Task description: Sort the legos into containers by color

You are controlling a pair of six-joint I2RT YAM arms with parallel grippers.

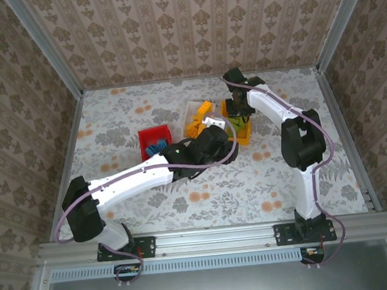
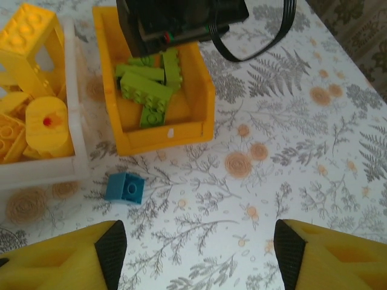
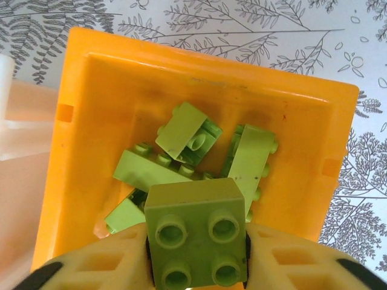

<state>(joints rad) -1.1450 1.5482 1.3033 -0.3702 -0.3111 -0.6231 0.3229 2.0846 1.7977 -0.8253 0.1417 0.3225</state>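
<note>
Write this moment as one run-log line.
right gripper: shut on green brick, over orange bin | left gripper: open, empty, above table | blue brick: loose on table, near orange bin

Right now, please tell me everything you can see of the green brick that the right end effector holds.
The green brick is light green, smooth plastic, square, with four round studs facing the wrist camera. The right end effector clamps it between its yellow fingers. It hangs above the orange bin, over other green bricks.
</note>
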